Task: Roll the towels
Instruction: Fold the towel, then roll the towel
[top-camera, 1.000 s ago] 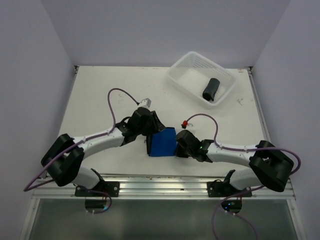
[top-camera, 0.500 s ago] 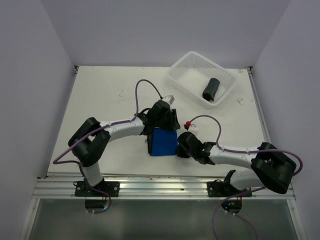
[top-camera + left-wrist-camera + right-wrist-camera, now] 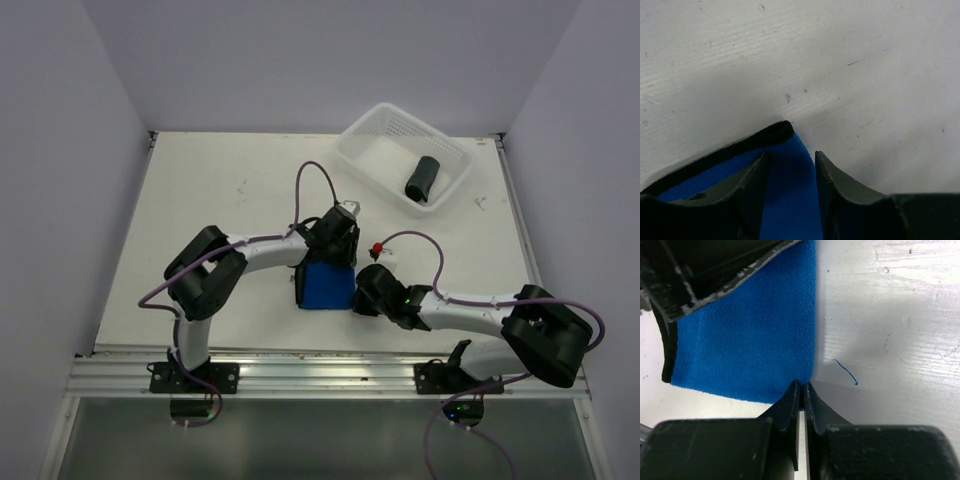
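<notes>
Blue towel (image 3: 325,287) lies on tabletop (image 3: 220,200) between left gripper (image 3: 333,262) and right gripper (image 3: 357,294); dark towel roll (image 3: 421,178) sits in basket (image 3: 385,128). Left wrist: jaws narrowly apart over the black-edged corner, blue cloth showing in the gap. Right wrist: jaws almost touching at the towel's edge; can't tell if cloth is pinched.

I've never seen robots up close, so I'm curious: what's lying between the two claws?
A blue towel. In the top view it sits between the left gripper, at its far edge, and the right gripper, at its near right corner.
</notes>
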You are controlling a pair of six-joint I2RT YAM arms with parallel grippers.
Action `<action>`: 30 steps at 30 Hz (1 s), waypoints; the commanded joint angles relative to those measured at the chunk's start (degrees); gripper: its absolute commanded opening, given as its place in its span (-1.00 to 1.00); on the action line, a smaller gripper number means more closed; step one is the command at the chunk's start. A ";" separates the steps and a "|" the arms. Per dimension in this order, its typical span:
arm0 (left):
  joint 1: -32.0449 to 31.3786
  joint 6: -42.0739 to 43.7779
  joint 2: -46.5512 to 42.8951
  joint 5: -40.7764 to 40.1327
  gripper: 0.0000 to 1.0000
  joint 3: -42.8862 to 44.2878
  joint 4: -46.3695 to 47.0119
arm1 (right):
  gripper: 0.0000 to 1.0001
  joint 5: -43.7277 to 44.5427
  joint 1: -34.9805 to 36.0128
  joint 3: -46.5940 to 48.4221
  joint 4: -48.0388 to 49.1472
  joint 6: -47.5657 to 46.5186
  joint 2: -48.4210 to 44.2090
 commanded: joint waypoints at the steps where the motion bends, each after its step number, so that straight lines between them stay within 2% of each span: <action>1: -0.94 2.79 2.22 -3.57 -0.07 3.85 -2.95 | -1.00 1.17 0.14 -1.14 -0.10 0.51 -0.25; 7: -3.05 3.49 4.15 -8.14 -0.07 5.96 -5.42 | -1.00 0.99 0.14 -1.58 0.42 0.86 -0.33; 11: -4.72 3.49 6.79 -14.99 -0.07 7.98 -10.43 | -1.00 1.51 0.14 -2.19 0.43 1.12 -0.77; 15: -5.25 2.26 8.72 -16.85 -0.13 8.25 -12.63 | -1.00 1.69 0.14 -2.89 1.99 2.17 -0.95; 19: -5.69 0.68 11.27 -19.22 -0.31 8.51 -15.26 | -1.00 1.78 0.23 -2.81 2.18 3.14 -0.07; 20: -5.61 0.51 11.80 -19.40 -0.41 8.51 -15.53 | -1.00 1.78 0.14 -2.63 2.36 3.49 0.10; 23: -5.61 -0.72 14.08 -18.87 -0.51 9.04 -16.50 | -1.00 1.34 0.14 -2.11 2.97 3.93 1.16; 25: -5.78 -1.16 15.66 -19.05 -0.63 9.83 -17.11 | -1.00 1.08 0.14 -1.49 3.06 3.93 1.68; 27: -5.87 -0.91 16.46 -19.05 -0.84 10.62 -17.64 | -1.00 0.73 0.23 -0.88 3.06 3.50 2.21; 30: -5.78 -1.34 15.85 -19.93 -0.95 10.36 -18.08 | -1.00 0.55 0.49 0.18 1.40 2.09 2.30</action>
